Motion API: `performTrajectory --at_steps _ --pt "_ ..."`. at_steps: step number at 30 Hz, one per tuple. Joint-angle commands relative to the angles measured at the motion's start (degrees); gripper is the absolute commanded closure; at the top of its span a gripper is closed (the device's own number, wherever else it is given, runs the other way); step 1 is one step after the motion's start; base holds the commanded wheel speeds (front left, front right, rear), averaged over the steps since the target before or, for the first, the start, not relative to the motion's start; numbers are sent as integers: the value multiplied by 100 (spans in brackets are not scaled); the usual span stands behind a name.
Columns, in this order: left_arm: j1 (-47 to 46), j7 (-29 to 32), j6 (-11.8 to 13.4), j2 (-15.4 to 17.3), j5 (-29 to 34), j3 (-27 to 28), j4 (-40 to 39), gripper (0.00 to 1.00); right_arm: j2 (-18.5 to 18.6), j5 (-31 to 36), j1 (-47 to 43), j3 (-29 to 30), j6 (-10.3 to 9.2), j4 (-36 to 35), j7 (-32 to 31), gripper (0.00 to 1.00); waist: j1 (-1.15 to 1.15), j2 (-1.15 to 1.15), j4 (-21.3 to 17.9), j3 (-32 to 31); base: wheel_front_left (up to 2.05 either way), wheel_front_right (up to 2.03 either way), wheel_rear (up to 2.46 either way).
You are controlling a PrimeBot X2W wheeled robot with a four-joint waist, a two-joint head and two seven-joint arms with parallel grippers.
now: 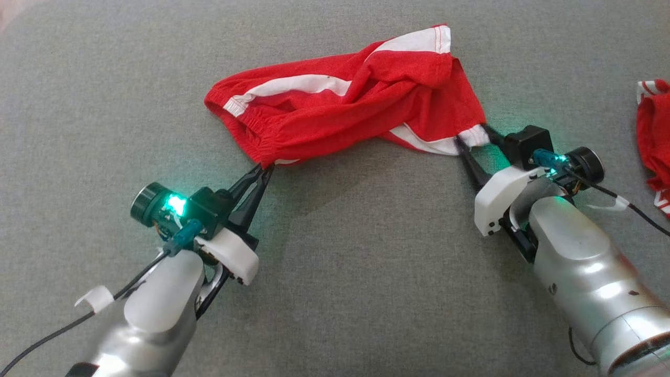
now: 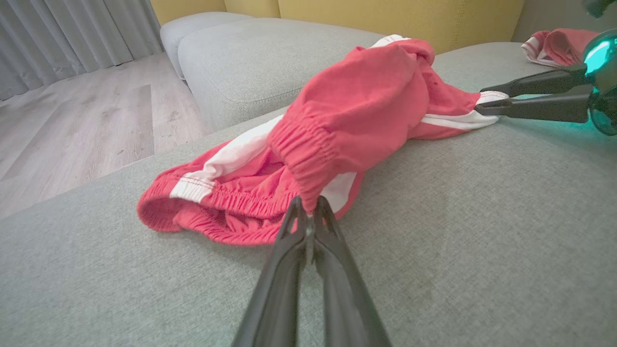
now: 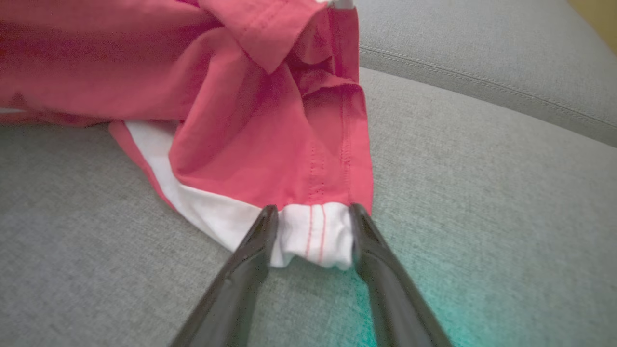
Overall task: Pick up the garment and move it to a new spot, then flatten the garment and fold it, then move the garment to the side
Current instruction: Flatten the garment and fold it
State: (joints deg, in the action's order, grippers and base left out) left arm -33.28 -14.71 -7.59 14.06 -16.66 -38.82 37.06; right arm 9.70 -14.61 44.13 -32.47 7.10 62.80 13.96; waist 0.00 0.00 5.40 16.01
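While the left end effector (image 1: 264,168) was clenched on the waistband (image 2: 303,144) of the garment (image 1: 356,104), the right end effector (image 3: 313,209) stood open astride its white hem (image 3: 313,238) on the sofa (image 1: 340,262). A shallow closing could let that hem slip.

A broad grey fabric seat (image 1: 335,314) spreads across the foreground, with a stitched seam running along a neighbouring grey cushion (image 2: 250,62). Behind them stands a yellow upholstered panel (image 2: 366,14), possibly the sofa's back. Pale wood-plank flooring (image 2: 82,125) lies alongside, and grey pleated curtains (image 2: 62,38) hang down to it in soft, even light
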Motion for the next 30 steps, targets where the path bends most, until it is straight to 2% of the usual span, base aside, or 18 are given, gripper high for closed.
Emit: performTrajectory --at_steps 1,11,18,24,30 --pt "-175 -29 10 166 -33 171 -100 100 -63 -49 111 -118 39 -65 68 100 0 0 2 1 0 0 0" --pt "-140 -29 10 186 -48 168 -58 100 -1 -260 135 -287 39 -55 76 100 0 0 -34 -80 0 0 0" --pt "-83 -29 10 283 -65 190 -82 100 199 -473 70 -416 39 -306 85 100 0 0 -122 -278 0 0 0" --pt "-104 -29 10 513 -120 222 -242 100 605 -965 67 -605 39 -836 -41 100 0 0 -256 -555 0 0 0" --pt "-479 61 10 876 -371 -42 -566 100 1127 -1551 162 -893 39 -1839 -261 100 0 0 -348 -918 0 0 0"
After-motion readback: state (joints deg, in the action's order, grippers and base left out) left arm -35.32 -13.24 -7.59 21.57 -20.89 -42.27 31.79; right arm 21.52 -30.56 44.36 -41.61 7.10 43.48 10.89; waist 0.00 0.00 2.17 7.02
